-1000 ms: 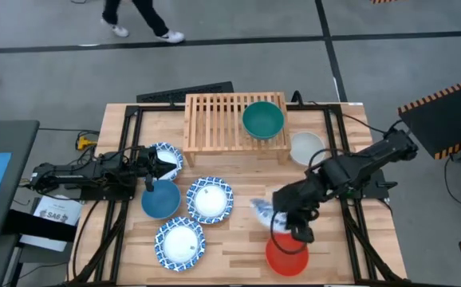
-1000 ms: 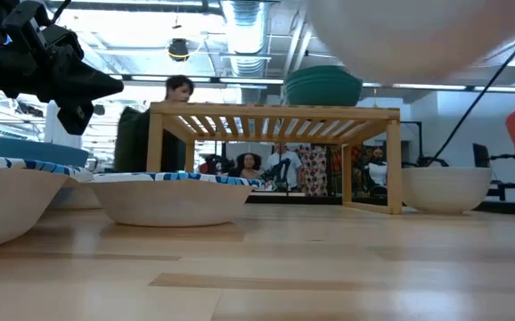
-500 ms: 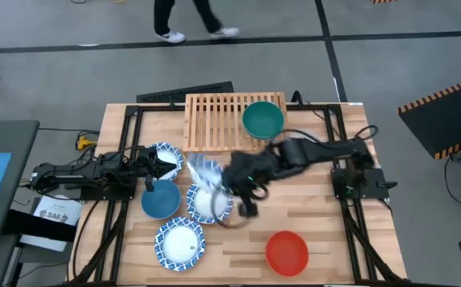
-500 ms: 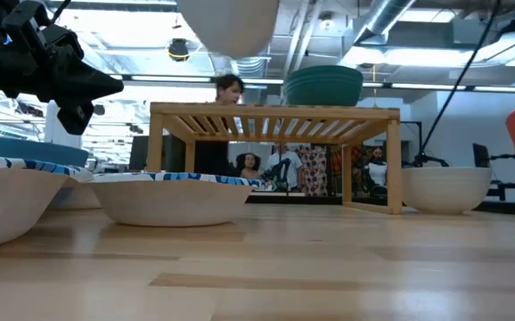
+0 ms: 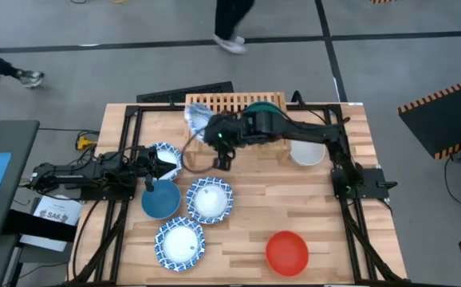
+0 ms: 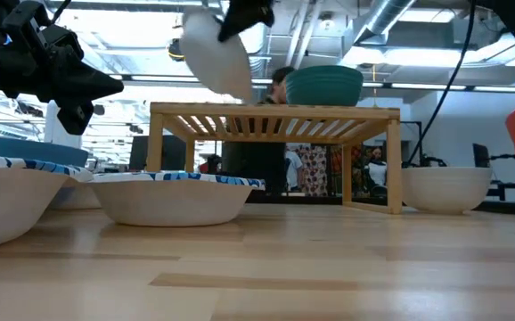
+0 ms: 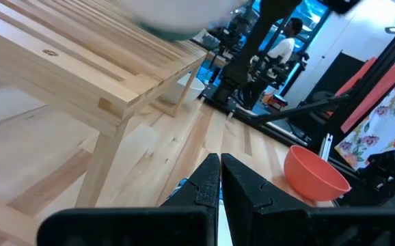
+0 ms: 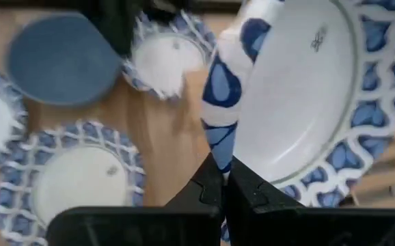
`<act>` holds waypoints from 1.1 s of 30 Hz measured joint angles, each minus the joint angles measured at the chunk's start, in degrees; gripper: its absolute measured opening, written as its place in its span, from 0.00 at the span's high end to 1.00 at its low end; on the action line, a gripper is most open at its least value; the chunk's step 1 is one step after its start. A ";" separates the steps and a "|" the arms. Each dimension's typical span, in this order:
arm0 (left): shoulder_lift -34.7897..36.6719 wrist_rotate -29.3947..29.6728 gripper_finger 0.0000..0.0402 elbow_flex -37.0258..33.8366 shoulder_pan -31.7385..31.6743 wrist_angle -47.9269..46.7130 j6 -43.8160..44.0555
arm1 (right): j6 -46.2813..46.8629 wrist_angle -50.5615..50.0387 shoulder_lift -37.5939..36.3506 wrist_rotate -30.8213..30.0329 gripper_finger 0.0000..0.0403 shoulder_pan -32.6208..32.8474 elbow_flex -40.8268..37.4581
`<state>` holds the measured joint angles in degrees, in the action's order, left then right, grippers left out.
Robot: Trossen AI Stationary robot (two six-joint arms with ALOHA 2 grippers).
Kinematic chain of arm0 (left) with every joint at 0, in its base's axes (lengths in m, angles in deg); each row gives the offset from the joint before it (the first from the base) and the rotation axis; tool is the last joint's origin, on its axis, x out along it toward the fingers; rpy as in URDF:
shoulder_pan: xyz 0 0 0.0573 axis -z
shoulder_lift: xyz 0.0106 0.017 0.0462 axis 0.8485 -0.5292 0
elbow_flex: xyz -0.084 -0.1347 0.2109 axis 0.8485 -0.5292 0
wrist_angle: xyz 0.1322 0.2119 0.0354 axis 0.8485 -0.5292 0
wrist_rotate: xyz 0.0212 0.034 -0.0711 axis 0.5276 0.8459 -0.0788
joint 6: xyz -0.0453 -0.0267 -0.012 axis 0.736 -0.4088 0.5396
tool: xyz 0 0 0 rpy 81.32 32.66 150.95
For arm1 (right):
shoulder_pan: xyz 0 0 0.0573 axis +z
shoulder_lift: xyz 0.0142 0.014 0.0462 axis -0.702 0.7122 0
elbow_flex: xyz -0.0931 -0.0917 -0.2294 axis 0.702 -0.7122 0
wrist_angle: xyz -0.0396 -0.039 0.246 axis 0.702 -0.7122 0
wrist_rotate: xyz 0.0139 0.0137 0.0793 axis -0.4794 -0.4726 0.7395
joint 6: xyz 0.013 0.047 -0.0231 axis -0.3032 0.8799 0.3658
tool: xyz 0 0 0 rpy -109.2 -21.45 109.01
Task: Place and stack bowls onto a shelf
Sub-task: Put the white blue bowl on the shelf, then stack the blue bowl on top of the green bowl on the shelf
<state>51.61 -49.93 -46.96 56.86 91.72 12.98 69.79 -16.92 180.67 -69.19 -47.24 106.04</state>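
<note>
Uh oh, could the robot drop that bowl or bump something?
Maybe. The right tool pinches the patterned bowl only by its rim, and the bowl hangs tilted over the shelf, so it might slip out and fall. The green bowl already sits on the shelf close by, so the carried bowl could knock it while coming down. The left tool rests shut by the blue bowl.
</note>
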 joint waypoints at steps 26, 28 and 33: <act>-0.93 0.00 1.00 0.00 -0.02 0.04 0.00 | -6.46 -4.47 4.54 -1.96 0.66 -3.43 -0.07; -0.93 0.01 1.00 -0.01 0.00 0.04 0.02 | -6.45 -5.23 4.54 -1.96 0.59 -3.28 -0.07; -0.93 0.00 1.00 0.00 0.00 0.04 0.00 | -6.58 -5.15 4.54 -1.94 0.45 -3.21 -0.07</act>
<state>50.69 -49.93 -46.96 56.86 91.76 12.98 63.21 -22.07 185.21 -71.13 -50.46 105.98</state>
